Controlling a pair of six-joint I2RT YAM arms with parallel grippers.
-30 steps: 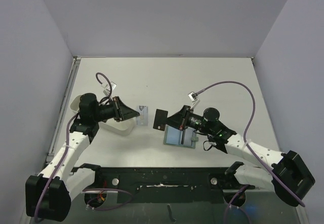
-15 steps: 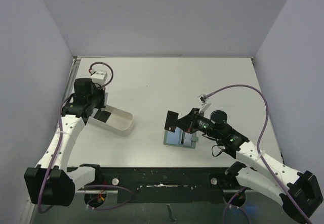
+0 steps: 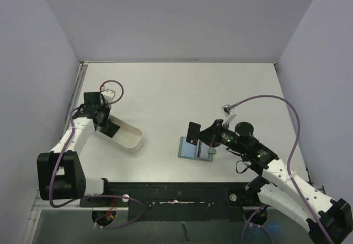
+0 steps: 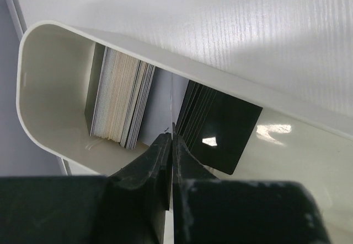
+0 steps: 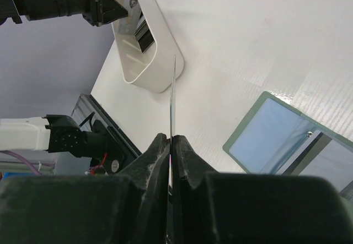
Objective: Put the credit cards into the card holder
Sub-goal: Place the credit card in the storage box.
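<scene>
Pinched together, my right claw (image 5: 171,140) gripped one dark credit card (image 5: 173,90) by an edge, upright and edge-on to my wrist camera. It was raised over the far left corner of the card holder (image 5: 265,129), which lay open flat with its pale blue inside facing up. Well to the left of the card holder, my left claw (image 4: 171,142) was closed on a thin card (image 4: 172,103) inside the white tray (image 4: 49,90), between the stacked cards (image 4: 118,103) standing there.
</scene>
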